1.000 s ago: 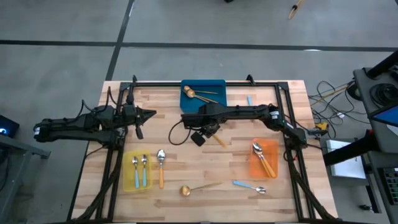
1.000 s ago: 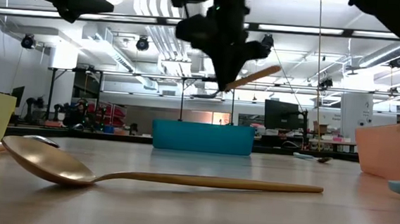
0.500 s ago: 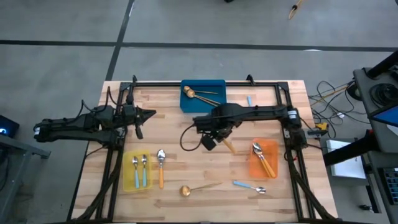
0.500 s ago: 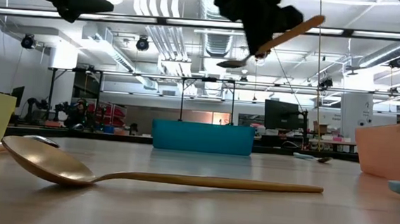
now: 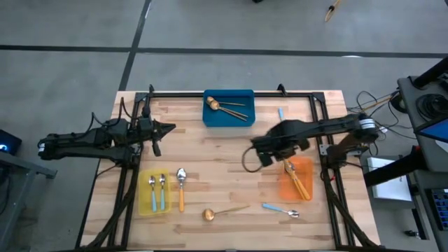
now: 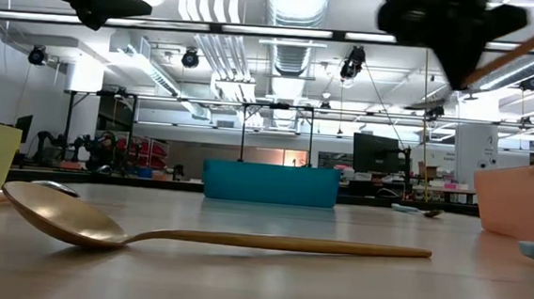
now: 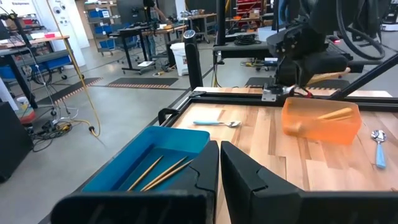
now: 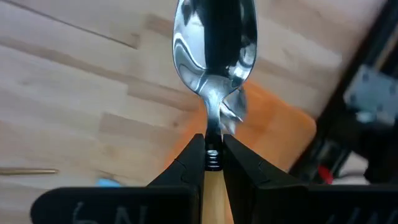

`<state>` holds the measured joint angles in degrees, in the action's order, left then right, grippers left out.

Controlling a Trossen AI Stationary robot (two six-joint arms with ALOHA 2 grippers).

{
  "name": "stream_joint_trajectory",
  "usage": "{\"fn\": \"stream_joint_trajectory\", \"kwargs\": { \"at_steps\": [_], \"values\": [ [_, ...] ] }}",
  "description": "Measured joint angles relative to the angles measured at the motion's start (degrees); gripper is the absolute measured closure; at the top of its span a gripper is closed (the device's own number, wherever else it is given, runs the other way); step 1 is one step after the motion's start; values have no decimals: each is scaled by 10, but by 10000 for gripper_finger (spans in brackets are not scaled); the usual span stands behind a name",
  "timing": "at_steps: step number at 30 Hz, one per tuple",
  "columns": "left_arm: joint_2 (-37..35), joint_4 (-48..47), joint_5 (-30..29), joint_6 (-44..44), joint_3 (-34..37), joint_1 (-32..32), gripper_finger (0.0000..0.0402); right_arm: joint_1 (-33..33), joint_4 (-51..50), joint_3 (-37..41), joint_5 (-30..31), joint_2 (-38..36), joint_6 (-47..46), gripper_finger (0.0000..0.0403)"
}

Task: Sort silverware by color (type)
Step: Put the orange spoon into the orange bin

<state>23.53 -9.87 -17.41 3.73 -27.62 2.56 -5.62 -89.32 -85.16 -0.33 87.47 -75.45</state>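
Observation:
My right gripper [image 5: 275, 155] hangs above the table at the left edge of the orange bin [image 5: 306, 168], shut on an orange-handled spoon [image 8: 214, 37]. The bin holds other orange-handled spoons [image 5: 301, 185]. My left gripper [image 5: 168, 128] waits shut above the table's left side. Gold spoons lie in the blue bin [image 5: 228, 117], and two blue-handled spoons lie in the yellow bin [image 5: 144, 194]. Flat on the table lie an orange-handled spoon [image 5: 181, 187], a gold spoon [image 5: 222, 211] and two blue-handled spoons [image 5: 281, 210], [image 5: 281, 113]. My right gripper pinches the spoon between its two fingers [image 8: 186, 162] where the silver neck meets the orange handle [image 8: 213, 155]. The fingers point down and lie across the spoon. The spoon is lifted clear and tilted, its handle [image 6: 529, 45] slanting up past the gripper.
A black frame [image 5: 231, 93] runs along the table's far, left and right sides. The gold spoon [image 6: 204, 237] fills the foreground of the low view. Bare wood lies in the middle of the table between the bins.
My right gripper has carried the orange-handled spoon from the table's middle toward the right edge, up to the orange bin, staying high above the table. Its wrist has rolled, so the spoon's handle now points toward the bin. The spoon stays clear of the table.

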Motion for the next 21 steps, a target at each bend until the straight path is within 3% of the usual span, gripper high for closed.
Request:
{"fn": "stream_joint_trajectory", "kwargs": {
  "at_steps": [10,21],
  "values": [
    [0,0,0,1,0,0,402,-77,104,178,-61,-129,-148,375],
    [0,0,0,2,0,0,402,-121,196,307,-118,-150,-190,375]
  ]
}}
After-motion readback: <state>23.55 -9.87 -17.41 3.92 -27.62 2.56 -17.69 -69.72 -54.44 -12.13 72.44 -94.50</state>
